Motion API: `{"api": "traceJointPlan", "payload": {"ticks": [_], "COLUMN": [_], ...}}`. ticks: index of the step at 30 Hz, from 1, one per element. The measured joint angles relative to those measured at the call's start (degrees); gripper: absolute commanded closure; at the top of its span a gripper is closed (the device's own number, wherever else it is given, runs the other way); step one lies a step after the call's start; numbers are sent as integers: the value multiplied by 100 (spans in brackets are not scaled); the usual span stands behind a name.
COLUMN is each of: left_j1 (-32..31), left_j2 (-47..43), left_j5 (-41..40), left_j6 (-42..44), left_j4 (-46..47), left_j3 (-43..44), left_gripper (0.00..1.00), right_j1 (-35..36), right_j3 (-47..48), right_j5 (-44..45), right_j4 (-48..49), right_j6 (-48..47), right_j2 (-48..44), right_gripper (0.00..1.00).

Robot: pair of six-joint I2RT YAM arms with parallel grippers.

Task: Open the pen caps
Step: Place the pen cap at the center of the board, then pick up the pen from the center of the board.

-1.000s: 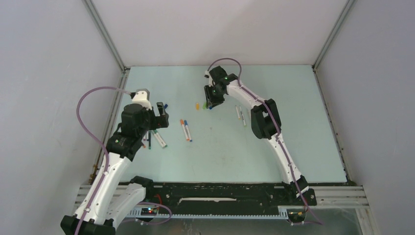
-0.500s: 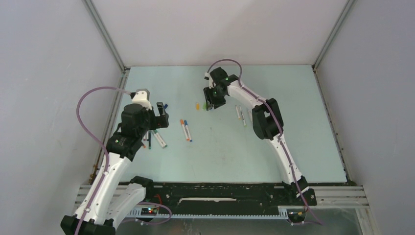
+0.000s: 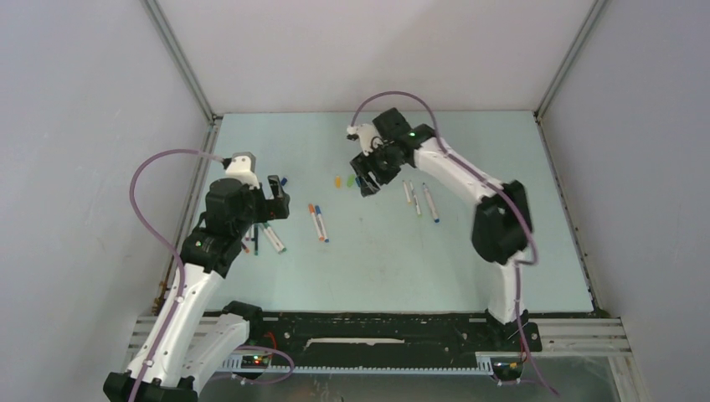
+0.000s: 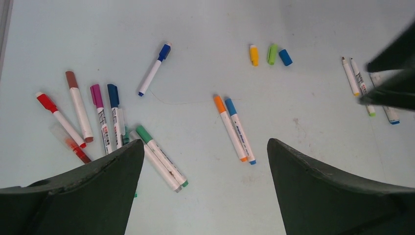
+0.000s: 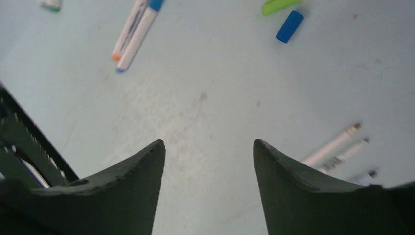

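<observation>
Your 3 loose pen caps [image 4: 272,54], yellow, green and blue, lie side by side on the desk [image 4: 313,29], toward its far side. Your right hand [image 5: 208,147] hovers just beside them, jaws parted with only bare desk between them. 3 uncapped pens [image 4: 349,76] lie near its other side. Your left hand [image 4: 205,147] hangs wide open and empty. 2 capped pens [image 4: 235,129], orange and blue, lie ahead of it, with a cluster of capped pens [image 4: 98,117] to their left.

light: even, diffuse | shadows: faint on desk [image 3: 377,268] | blur: right arm [image 3: 501,228] smeared in top view, right wrist view soft | sharp: pen caps [image 4: 268,54], left wrist view
</observation>
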Motion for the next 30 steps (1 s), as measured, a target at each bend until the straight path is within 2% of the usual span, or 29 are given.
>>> {"api": "traceJointPlan", "payload": {"ticks": [3, 7, 10, 12, 14, 17, 19, 22, 30], "left_j1": [4, 24, 55, 63, 68, 70, 72, 72, 59], "left_j2": [-13, -15, 0, 20, 26, -2, -24, -2, 946], "left_j5": [-11, -76, 24, 157, 345, 581, 699, 820, 905], "left_j6": [-15, -164, -413, -660, -944, -1405, -1674, -2031, -2382], "left_j4": [13, 37, 46, 81, 146, 260, 315, 428, 706], "left_j3": [-2, -2, -11, -52, -170, -492, -704, -986, -1091], "left_gripper": [2, 2, 2, 2, 2, 2, 2, 2, 0], "right_j1": [50, 7, -529, -1276, -2065, -2959, -3521, -4151, -4656], "right_j3": [-1126, -2382, -3018, -3495, -4017, -4918, -6067, -6878, -7112], "right_j5": [-122, -378, -994, -1556, -2055, -2728, -3303, -3703, -4153], "right_j4": [170, 361, 487, 710, 955, 1484, 2509, 3248, 4301], "right_j6": [-616, -1292, -1515, -1502, -1373, -979, -352, 223, 826], "right_j2": [-1429, -3220, -4153, -4612, -4970, -5523, -6151, -7042, -7246], "right_gripper": [21, 20, 20, 20, 17, 6, 4, 4, 4]}}
